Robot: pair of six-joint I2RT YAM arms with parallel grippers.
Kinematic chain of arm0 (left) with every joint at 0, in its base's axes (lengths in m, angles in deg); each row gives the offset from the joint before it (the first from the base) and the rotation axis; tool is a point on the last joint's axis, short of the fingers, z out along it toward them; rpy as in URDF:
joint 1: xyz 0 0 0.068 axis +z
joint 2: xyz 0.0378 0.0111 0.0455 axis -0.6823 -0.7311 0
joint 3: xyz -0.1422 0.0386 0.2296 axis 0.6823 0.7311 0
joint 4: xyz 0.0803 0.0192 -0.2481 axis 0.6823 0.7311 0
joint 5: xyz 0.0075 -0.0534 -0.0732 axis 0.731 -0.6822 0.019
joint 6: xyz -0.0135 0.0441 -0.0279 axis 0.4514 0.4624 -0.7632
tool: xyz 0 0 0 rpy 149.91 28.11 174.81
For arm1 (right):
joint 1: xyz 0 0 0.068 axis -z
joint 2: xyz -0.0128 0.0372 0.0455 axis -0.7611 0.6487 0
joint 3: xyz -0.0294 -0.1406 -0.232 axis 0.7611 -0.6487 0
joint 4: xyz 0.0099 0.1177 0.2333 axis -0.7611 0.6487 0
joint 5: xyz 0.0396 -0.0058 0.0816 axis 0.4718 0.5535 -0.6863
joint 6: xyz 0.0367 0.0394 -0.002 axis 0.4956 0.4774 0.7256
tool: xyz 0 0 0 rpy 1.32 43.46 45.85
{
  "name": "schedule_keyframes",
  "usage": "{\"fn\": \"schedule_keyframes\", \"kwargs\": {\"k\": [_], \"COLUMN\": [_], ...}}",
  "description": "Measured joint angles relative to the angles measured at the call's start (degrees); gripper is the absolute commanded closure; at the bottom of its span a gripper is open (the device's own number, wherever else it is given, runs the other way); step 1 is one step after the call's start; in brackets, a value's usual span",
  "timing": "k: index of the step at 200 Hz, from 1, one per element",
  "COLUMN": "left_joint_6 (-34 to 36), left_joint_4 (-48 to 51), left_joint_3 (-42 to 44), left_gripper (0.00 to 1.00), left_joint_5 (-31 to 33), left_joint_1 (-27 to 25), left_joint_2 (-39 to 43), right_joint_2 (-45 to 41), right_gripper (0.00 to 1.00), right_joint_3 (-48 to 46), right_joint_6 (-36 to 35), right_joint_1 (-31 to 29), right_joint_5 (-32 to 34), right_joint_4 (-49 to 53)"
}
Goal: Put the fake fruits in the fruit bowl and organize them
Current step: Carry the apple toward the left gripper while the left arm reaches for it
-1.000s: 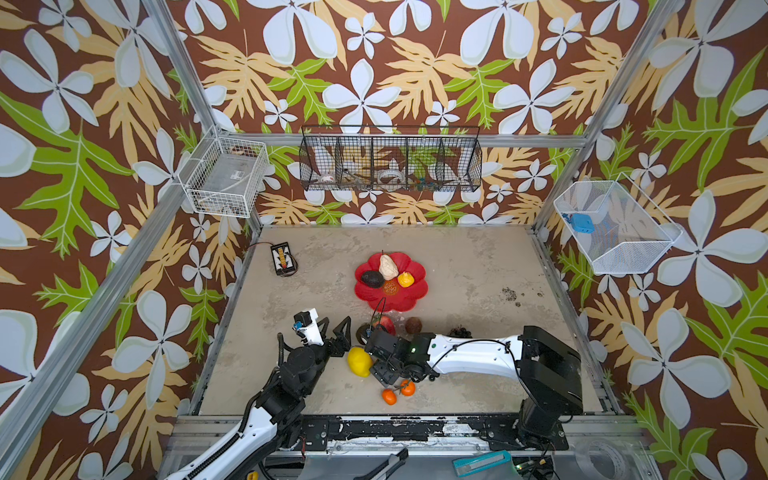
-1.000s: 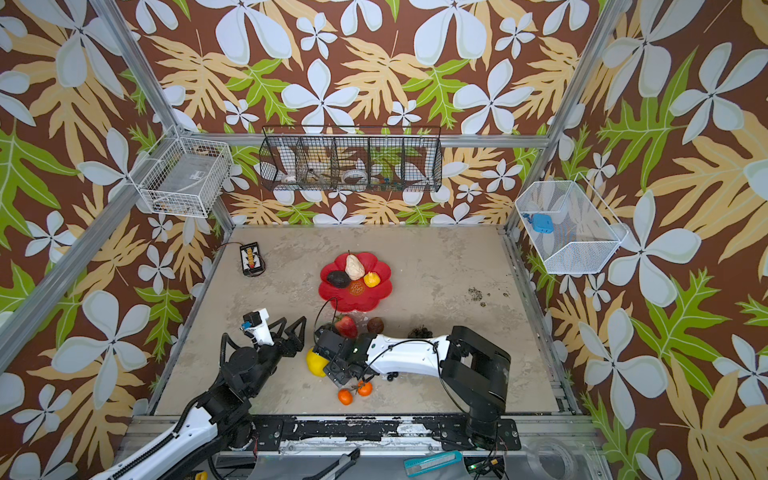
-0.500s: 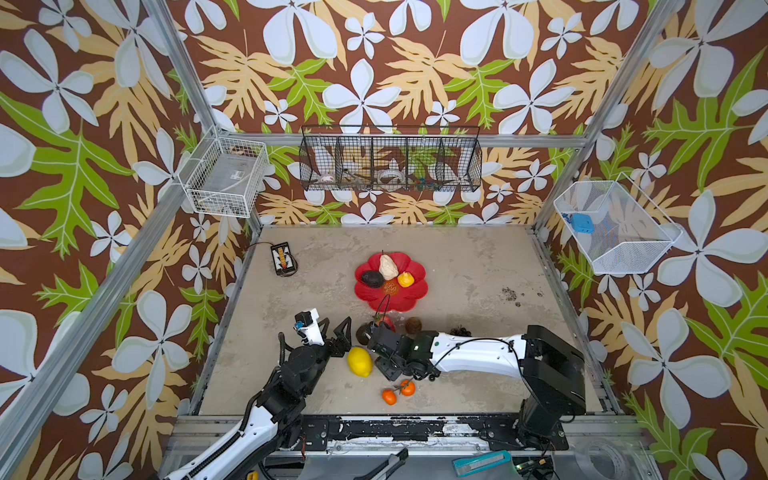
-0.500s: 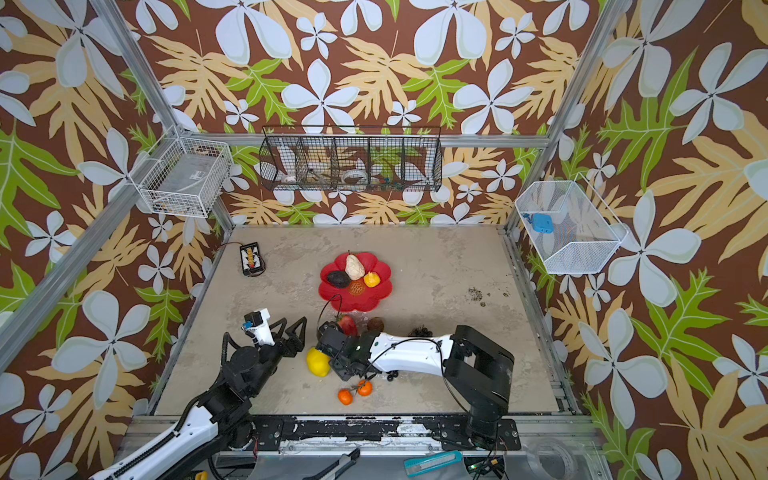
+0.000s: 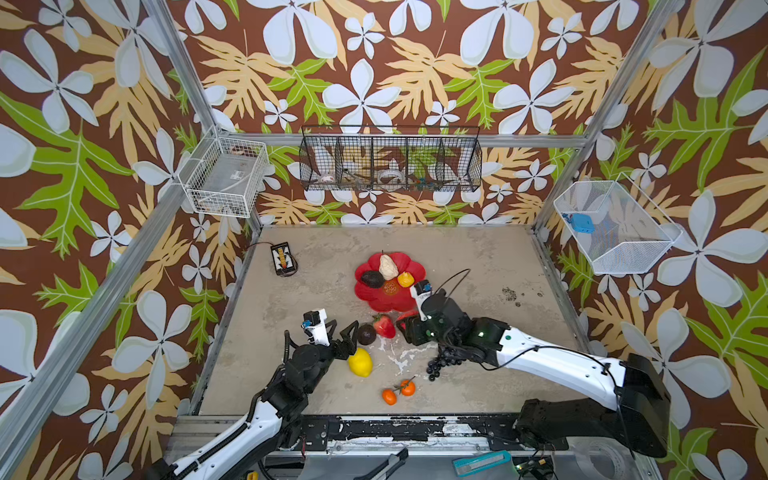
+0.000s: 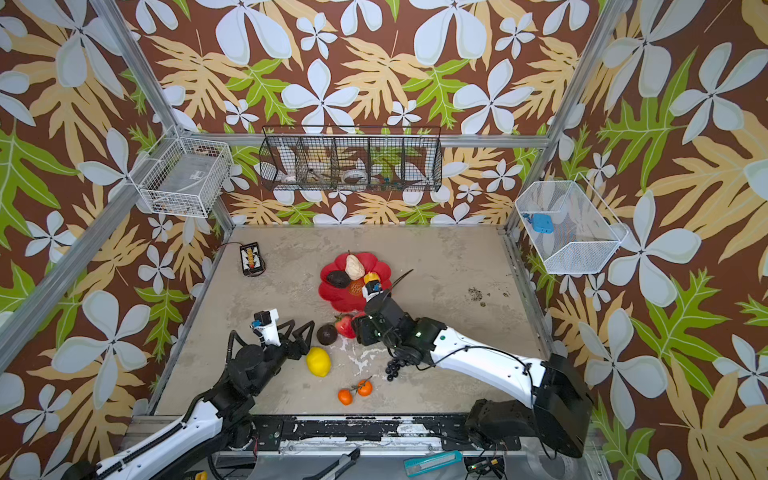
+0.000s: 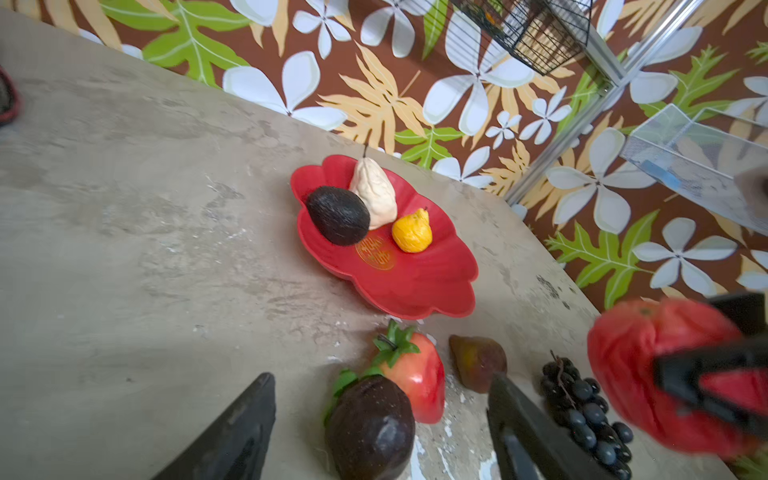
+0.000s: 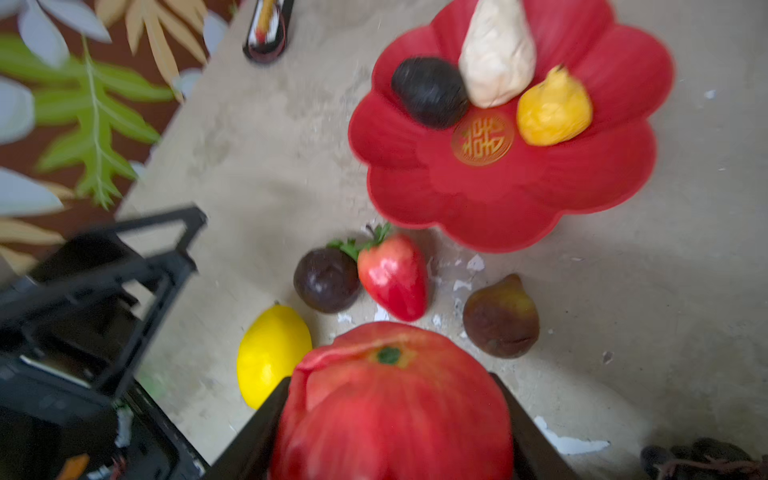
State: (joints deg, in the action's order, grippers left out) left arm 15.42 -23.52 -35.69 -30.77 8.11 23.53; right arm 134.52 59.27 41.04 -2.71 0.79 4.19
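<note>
The right hand [image 5: 409, 328] had its jaws closed on the sides of the red apple [image 8: 390, 407], about half way shut, and held it just beside the near edge of the fruit bowl [image 5: 386, 303]. It seemed to be well above the worktop [image 5: 478, 266], though blur made this hard to judge. The left hand [image 5: 341, 332] was wide open and held nothing, near the lemon [image 5: 360, 362] and a dark round fruit [image 5: 366, 333].

In my judgement the step in hand was carrying the apple into the bowl. To do it well, the hand should stay clear of the strawberry [image 5: 384, 326] and the bowl's raised rim. It should then lower over the bare near half, because the avocado [image 5: 372, 279], the pear [image 5: 388, 267] and a small yellow-orange fruit [image 5: 406, 279] filled the far half. The jaws should open only when the apple is low, since a round fruit may roll in a shallow dish.

The apple was nearly round, with no clear long axis. Its green stalk end pointed away from the wrist, toward the bowl.
</note>
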Motion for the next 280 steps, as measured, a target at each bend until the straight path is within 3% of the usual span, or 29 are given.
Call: {"fn": "schedule_keyframes", "kwargs": {"k": [35, 70, 153, 208, 280], "left_joint_6": [-3.4, -3.5, -4.0, -4.0, -4.0], "left_joint_4": [-6.3, -12.8, -23.4, -26.0, -26.2], "left_joint_3": [-2.7, -5.7, -10.1, -13.6, -13.3], "left_gripper": [0.25, 0.29, 0.49, 0.58, 0.83], "left_joint_5": [-8.4, -9.9, -9.5, -9.5, -9.1], "left_joint_1": [-2.7, -12.3, -21.1, -23.8, -24.0], "left_joint_2": [-10.5, -16.5, -25.2, -30.1, -29.7], "right_joint_2": [-6.0, -10.3, -16.0, -16.5, -15.4], "right_gripper": [0.42, 0.43, 0.43, 0.43, 0.43], "right_joint_3": [-4.7, -11.7, -20.6, -21.3, -21.3], "right_joint_6": [8.7, 19.6, 39.9, 45.4, 46.7], "right_joint_1": [3.2, 3.5, 3.0, -0.2, -3.1], "right_joint_5": [-1.7, -1.6, 0.9, 4.4, 6.5], "right_joint_4": [-7.5, -15.5, -25.4, -27.6, -28.3]}}
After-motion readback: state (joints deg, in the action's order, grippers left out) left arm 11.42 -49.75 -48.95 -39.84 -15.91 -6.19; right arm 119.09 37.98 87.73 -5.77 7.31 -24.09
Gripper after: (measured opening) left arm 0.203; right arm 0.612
